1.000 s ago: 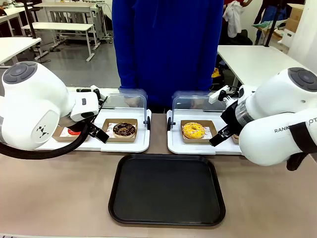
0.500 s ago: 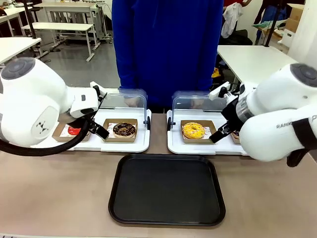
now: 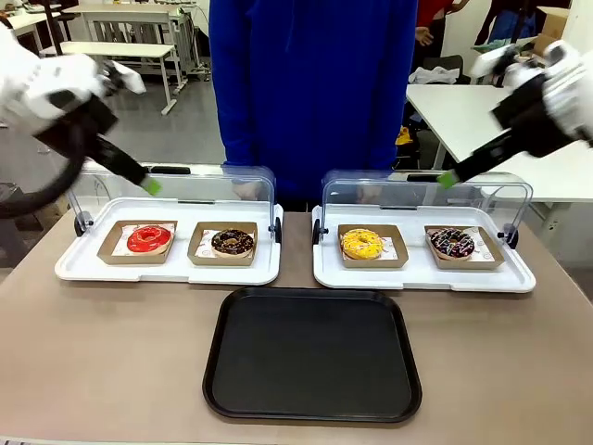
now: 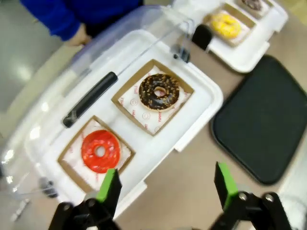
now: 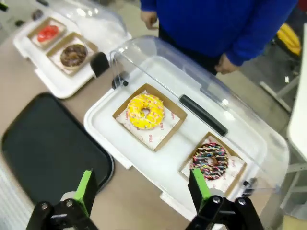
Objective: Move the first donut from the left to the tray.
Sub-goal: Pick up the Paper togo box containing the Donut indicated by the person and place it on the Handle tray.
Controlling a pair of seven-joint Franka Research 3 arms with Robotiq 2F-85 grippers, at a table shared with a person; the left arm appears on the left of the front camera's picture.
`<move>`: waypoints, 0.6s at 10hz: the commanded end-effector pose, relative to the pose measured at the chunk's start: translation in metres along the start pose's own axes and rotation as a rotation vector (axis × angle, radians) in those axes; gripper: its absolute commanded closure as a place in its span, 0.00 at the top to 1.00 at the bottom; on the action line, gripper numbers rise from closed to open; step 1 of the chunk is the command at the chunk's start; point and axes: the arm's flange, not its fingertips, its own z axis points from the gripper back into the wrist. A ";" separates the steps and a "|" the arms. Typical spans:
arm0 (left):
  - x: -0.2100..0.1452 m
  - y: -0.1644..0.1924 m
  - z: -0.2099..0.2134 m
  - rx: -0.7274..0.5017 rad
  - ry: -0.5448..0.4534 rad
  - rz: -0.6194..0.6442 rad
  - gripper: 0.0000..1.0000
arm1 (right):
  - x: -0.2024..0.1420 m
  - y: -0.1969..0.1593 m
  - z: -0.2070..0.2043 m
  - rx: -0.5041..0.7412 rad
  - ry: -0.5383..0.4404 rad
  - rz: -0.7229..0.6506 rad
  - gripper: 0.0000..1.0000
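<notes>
The first donut from the left [image 3: 149, 239] has glossy red icing and lies in a brown cardboard holder at the left end of the left white tray; it also appears in the left wrist view [image 4: 100, 151] and the right wrist view [image 5: 48, 33]. The black tray [image 3: 312, 408] lies at the table's front middle, bare [image 4: 261, 120] [image 5: 48, 148]. My left gripper [image 3: 148, 185] hangs high above and to the near side of the red donut, open and holding nothing [image 4: 167, 187]. Raised at the upper right over the right white tray, my right gripper [image 3: 447, 179] is open too [image 5: 142, 190].
A chocolate donut [image 3: 232, 243] sits next to the red one. The right white tray [image 3: 417, 278] holds a yellow donut [image 3: 361, 244] and a dark sprinkled donut [image 3: 452, 243]. Both clear lids [image 3: 232, 190] stand raised. A person in blue [image 3: 310, 93] stands at the far side.
Both arms have lifted from low over the white trays to high at the sides, uncovering the red donut and the sprinkled donut. The donuts and the black tray have not moved.
</notes>
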 end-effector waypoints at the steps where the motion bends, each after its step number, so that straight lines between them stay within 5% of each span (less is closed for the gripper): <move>1: -0.024 0.051 0.028 -0.137 -0.067 -0.094 1.00 | -0.033 -0.065 0.038 0.139 -0.068 0.052 1.00; 6: -0.094 0.125 0.091 -0.192 -0.349 -0.188 1.00 | -0.106 -0.134 0.086 0.221 -0.312 0.148 1.00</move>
